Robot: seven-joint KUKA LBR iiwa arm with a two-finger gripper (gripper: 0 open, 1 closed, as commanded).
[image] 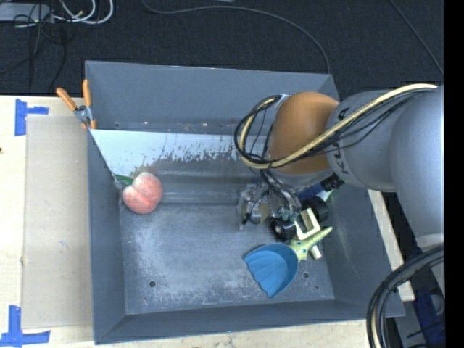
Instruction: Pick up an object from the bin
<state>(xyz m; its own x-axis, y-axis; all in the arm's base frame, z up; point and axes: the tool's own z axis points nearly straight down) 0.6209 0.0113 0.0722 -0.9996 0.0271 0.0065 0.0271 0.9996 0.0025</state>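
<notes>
Camera view is showing no single clear target. The nearest candidates are sitting right of centre in the bin [181, 296]: a black-and-white piece [290, 227], a yellow-green piece [312, 239] against it, and a blue scoop-shaped shell [272, 267] just below. The gripper [250, 210] is hanging low just left of that cluster, over bare floor. Claw state: cannot tell, and nothing is visibly held. A pink peach [143, 192] is lying well apart by the left wall.

Risks, as I'm judging them:
- Closing here is likely catching nothing, or only clipping the black-and-white piece's edge.
- The cluster is packed, so a nudge could be dragging neighbours along.
- The wrist is hiding part of the cluster, making contact hard to check.
</notes>
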